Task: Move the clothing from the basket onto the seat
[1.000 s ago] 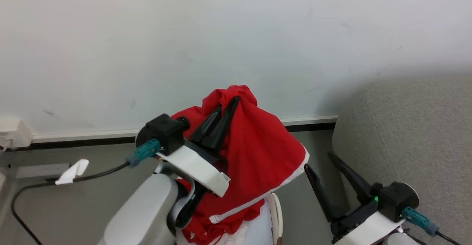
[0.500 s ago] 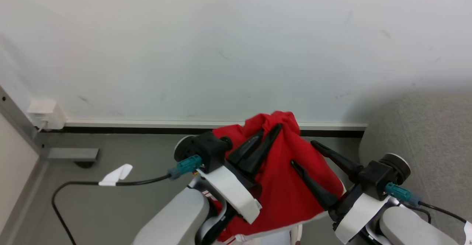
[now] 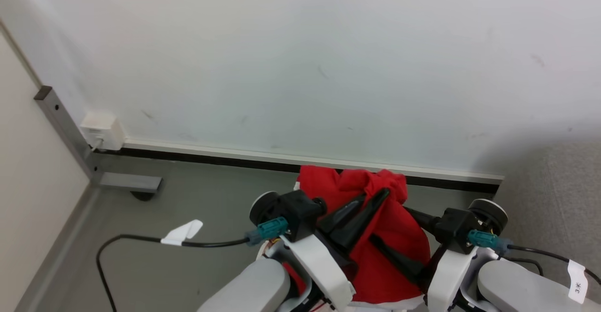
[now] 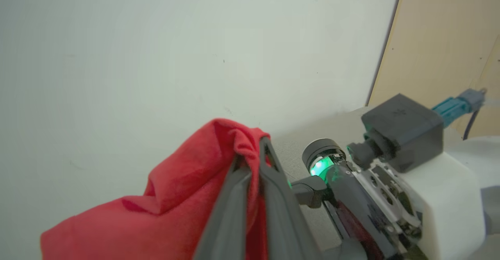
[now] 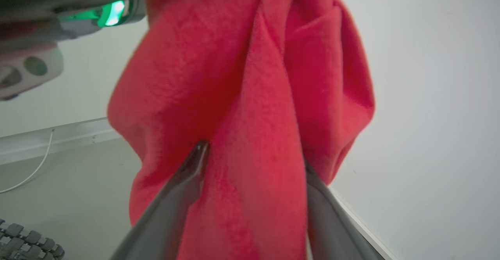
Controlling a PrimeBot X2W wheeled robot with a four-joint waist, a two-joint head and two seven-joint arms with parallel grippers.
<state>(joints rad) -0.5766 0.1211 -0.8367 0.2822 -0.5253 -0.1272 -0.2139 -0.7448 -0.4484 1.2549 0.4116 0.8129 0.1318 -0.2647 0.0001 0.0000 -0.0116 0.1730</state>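
Robot's left gripper (image 3: 375, 198) is pinching the top of the red clothing (image 3: 396, 246) between closed fingers (image 4: 230, 213), the cloth hanging in folds above the grey floor (image 3: 188, 199) close to the wall. The right gripper (image 3: 389, 224) is reaching in from the other side, its fingers (image 5: 168, 205) spread wide with a hanging fold lying between them. The seat (image 3: 554, 194), a grey sofa, is showing its rounded edge just to the right, apart from the cloth. To the left, open floor is running to the skirting (image 3: 211, 150), crossed by a black cable (image 3: 220, 244).
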